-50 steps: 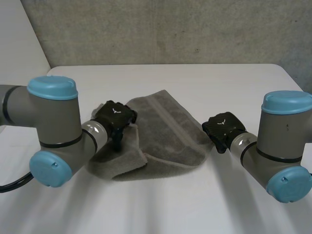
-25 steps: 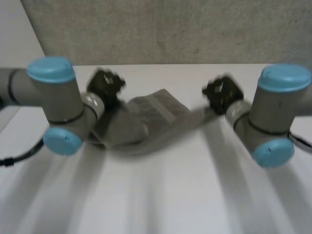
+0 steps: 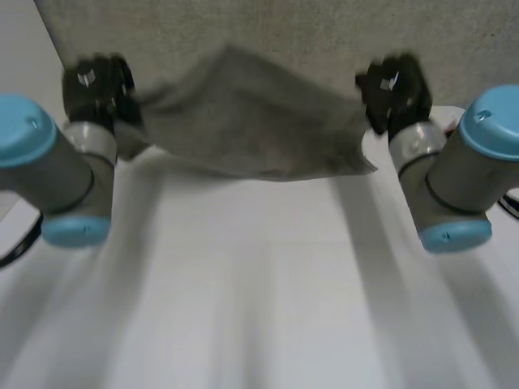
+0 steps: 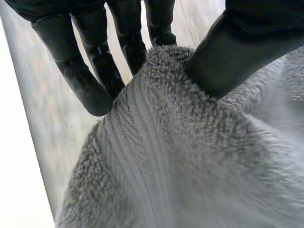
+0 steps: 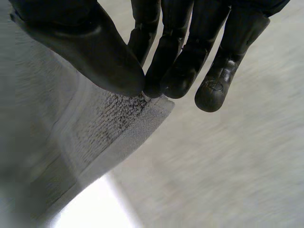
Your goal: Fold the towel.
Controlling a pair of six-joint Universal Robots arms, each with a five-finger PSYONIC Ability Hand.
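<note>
The grey towel (image 3: 251,126) hangs spread in the air between both raised hands, above the far part of the white table (image 3: 259,284). My left hand (image 3: 93,85) grips its left top corner; up close the thumb (image 4: 247,45) and fingers (image 4: 133,47) pinch the fluffy towel (image 4: 190,156). My right hand (image 3: 395,89) holds the right top corner; in the right wrist view its thumb (image 5: 90,45) presses the hemmed corner of the towel (image 5: 118,118) against the fingers (image 5: 173,57). The towel's lower edge sags just above the table.
A grey wall (image 3: 284,32) stands close behind the table's far edge. The grey arms with light-blue caps (image 3: 24,121) (image 3: 495,121) flank the towel on both sides.
Both hands have risen from the table and moved apart, lifting the towel off the surface and stretching it out in the air. The left hand closed on its corner.
</note>
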